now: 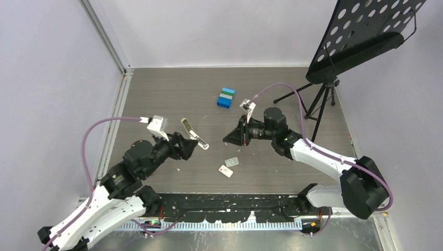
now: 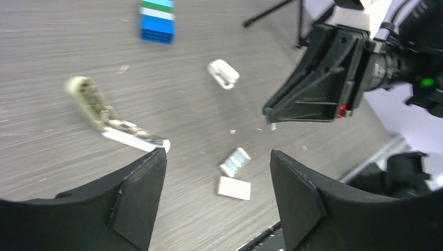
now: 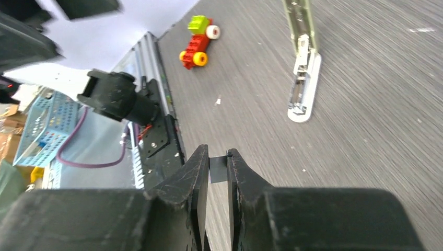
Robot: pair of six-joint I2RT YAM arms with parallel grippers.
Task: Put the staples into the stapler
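Staples box [image 1: 225, 171] lay flat on desk [image 1: 156, 94], grey insert [image 1: 231, 162] just at its 1 o'clock. Left end effector [image 2: 218, 154] stood apart, gripping nothing. Stapler [image 1: 194, 133] lay hinged open at its 12 o'clock. Right end effector [image 3: 218, 151] was clamped on a thin grey strip [image 3: 218, 170], too small to identify.

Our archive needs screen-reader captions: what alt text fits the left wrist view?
The opened stapler lies on the grey table beside the open left gripper. Past its fingers lie the white staple box and silvery insert; the right gripper hangs opposite, pinching a silvery piece.
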